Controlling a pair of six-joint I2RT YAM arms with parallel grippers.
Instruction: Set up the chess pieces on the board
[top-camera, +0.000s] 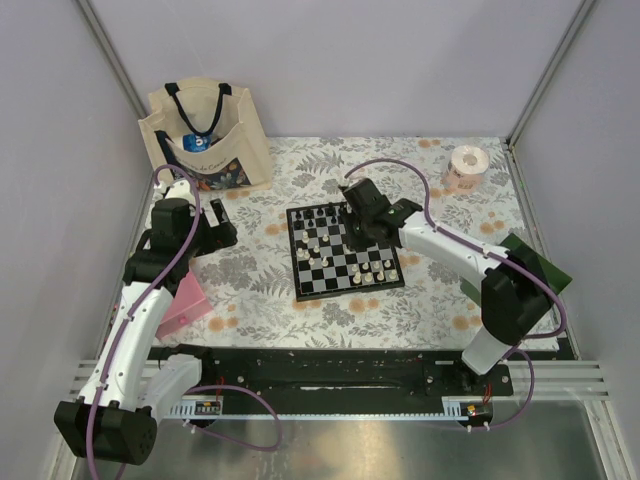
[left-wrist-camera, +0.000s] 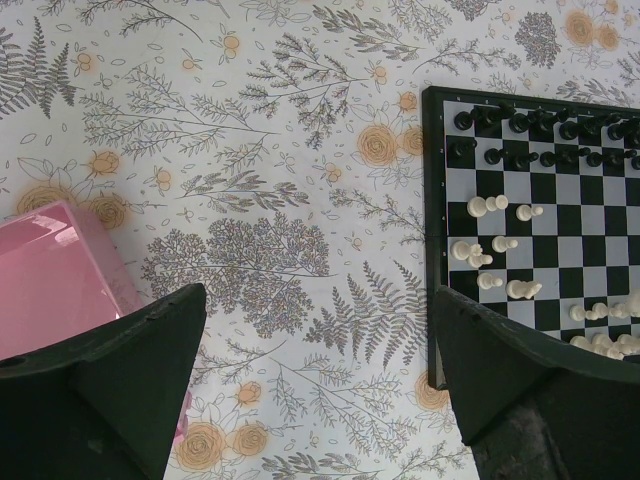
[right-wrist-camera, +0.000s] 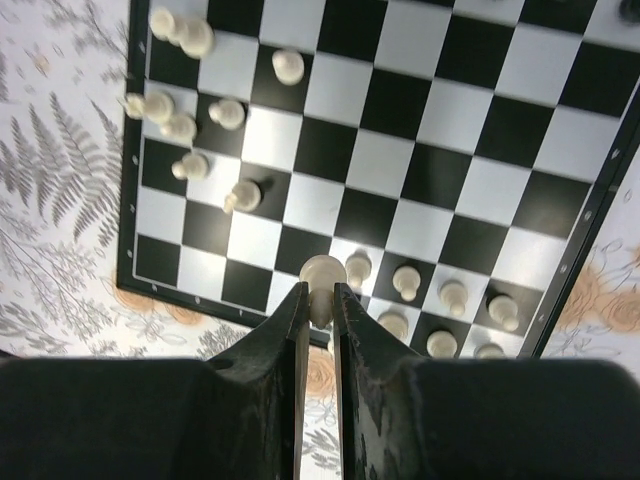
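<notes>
Room: grey walls (top-camera: 350, 60) on 3 sides.
Surface: flowered cloth (left-wrist-camera: 250, 150); tote (top-camera: 205, 135) far left, tape roll (top-camera: 466, 165) far right, pink box (left-wrist-camera: 50, 275) by the left arm.
Board (right-wrist-camera: 365, 215): mid-table, cream pieces (left-wrist-camera: 505, 243) scattered, black pieces (left-wrist-camera: 530, 125) ranked along 1 edge.
Right gripper (right-wrist-camera: 320, 295): over the board, pinching 1 cream piece (right-wrist-camera: 322, 270).
Left gripper (left-wrist-camera: 318, 293): spread wide above the cloth, beside the board.

The board (left-wrist-camera: 433, 230) lies flat, chequered black and white with a black border. The black pieces (left-wrist-camera: 520, 124) stand in two rows along its far edge. The white pieces (left-wrist-camera: 488, 205) are scattered over other squares, and some form a row along one edge. One white piece (right-wrist-camera: 322, 272) is pinched by the right gripper (right-wrist-camera: 320, 300).
</notes>
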